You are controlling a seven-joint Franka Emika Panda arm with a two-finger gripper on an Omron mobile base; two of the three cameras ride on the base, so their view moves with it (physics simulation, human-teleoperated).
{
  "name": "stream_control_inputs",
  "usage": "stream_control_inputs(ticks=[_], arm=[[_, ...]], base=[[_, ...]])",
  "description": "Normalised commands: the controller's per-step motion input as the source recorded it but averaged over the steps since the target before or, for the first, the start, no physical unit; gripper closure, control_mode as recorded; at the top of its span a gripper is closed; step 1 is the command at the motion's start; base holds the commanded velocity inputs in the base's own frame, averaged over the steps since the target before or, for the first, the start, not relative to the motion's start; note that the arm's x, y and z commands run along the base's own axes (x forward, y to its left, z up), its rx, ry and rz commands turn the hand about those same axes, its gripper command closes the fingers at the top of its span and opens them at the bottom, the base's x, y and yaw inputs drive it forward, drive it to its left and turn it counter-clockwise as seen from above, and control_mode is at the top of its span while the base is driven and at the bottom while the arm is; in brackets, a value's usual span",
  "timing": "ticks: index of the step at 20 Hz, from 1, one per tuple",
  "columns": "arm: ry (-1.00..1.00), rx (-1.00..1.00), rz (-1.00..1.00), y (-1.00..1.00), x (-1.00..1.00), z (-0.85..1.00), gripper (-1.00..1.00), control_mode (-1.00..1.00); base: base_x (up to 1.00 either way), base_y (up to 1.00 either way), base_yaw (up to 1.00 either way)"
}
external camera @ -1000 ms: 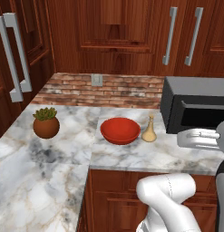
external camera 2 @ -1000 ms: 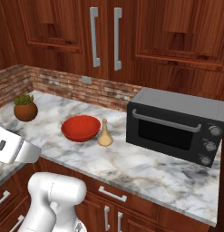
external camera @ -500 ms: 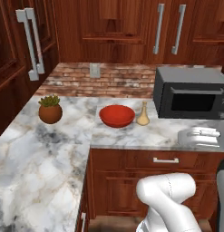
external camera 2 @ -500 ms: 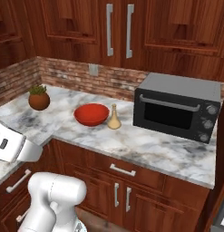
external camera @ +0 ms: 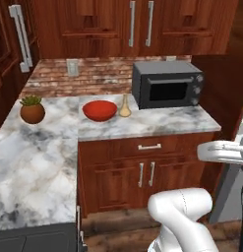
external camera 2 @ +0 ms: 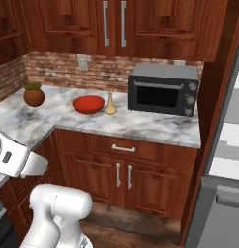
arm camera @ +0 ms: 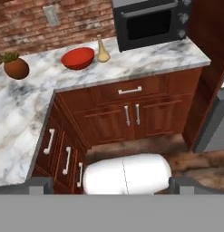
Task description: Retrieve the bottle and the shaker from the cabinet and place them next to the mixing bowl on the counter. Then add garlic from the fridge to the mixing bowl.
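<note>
The bottle (external camera: 125,107) stands just beside the bowl (external camera: 100,110) on the counter (external camera: 157,120), so that part looks done. The gripper (arm camera: 111,186) is wide open and holds nothing. I judge the fridge comes next: keep the jaws open, back away from the counter, and turn right toward the fridge.

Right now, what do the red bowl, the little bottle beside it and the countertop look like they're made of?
Mixing bowl: glossy red, likely glazed ceramic or plastic, judging by its sheen. Bottle: matte tan, possibly clay or wood. Counter: white stone with grey veins, looks like polished marble.
</note>
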Motion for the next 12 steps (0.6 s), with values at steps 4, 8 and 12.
stream_control_inputs(ticks=[4,8,12], arm=[[0.0,0.0,0.0,0.0,0.0,0.0,-1.0,1.0],[0.0,0.0,0.0,0.0,0.0,0.0,-1.0,1.0],[0.0,0.0,0.0,0.0,0.0,0.0,-1.0,1.0]], base=[[-0.02,-0.19,-0.86],[0.0,-0.23,-0.89],[0.01,-0.36,-0.86]])
